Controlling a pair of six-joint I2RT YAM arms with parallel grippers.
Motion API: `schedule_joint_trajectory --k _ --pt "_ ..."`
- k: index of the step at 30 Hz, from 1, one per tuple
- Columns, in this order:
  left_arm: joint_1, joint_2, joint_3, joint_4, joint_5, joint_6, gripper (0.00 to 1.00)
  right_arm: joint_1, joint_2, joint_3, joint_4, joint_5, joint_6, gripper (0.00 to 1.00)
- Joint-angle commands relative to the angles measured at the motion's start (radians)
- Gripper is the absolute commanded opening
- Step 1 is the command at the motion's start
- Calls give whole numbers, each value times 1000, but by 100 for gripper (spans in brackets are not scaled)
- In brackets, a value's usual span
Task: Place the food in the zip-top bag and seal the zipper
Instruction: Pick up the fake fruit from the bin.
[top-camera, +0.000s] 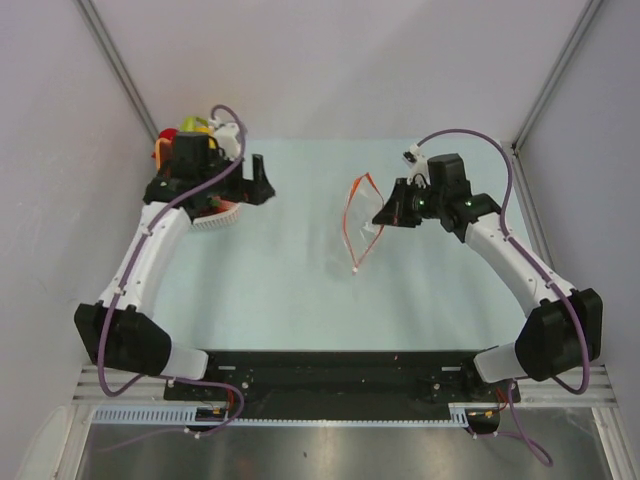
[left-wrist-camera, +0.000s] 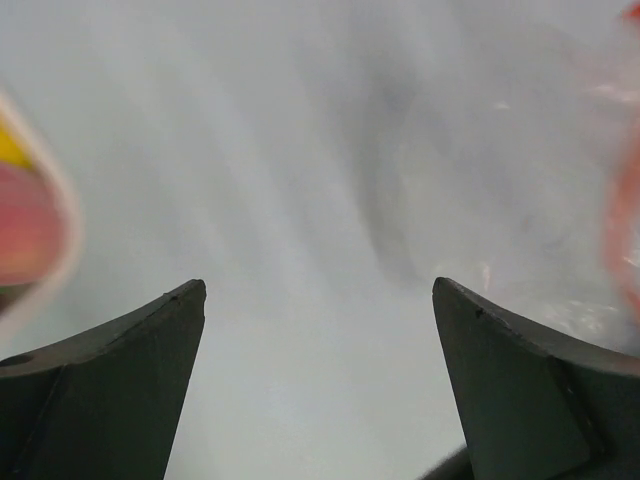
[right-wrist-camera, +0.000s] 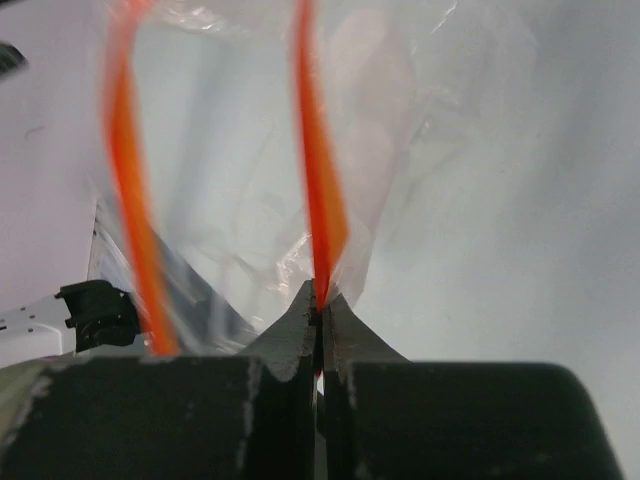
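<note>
Right gripper (right-wrist-camera: 318, 298) is clamped tight on the zipper (right-wrist-camera: 312, 180) — one orange-red strip of the zip-top bag (right-wrist-camera: 240, 200) pinched at the fingertips, the other strip off to the jaws' left. Left gripper (left-wrist-camera: 318, 290) is spread wide with nothing between the jaws — food (top-camera: 188, 128) is off to their left.

Overhead view, wrist close-ups, sharing zip-top bag (top-camera: 362, 222)

My left arm (top-camera: 150, 250) and right arm (top-camera: 510, 255) wear white shells with black joint housings, a purple cable (top-camera: 470, 131) running along each. My left tool (left-wrist-camera: 320, 295) has dark grey wedge fingers (left-wrist-camera: 120, 390). My right tool (right-wrist-camera: 318, 298) has the same, with small green lights (top-camera: 424, 203) behind.
</note>
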Motion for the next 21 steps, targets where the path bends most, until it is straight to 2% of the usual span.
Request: schedule_joint_trajectory --k 1,2,4,6,11,16,21 --pt "97 -36 102 -6 -119 173 100 -15 -45 95 -68 85 33 0" --pt "101 -19 110 -4 -204 190 100 -17 -46 100 -82 95 44 0" --pt "121 11 116 -3 -276 198 100 -21 -51 99 -97 113 57 0" --pt "135 48 102 9 -309 177 99 -14 -59 88 -91 130 83 0" --pt "141 93 19 155 -393 118 100 9 -30 121 -110 217 140 0" --pt "140 215 68 163 -494 91 100 38 24 138 -123 286 209 0" --pt "140 283 91 167 -537 75 100 60 96 171 -114 282 219 0"
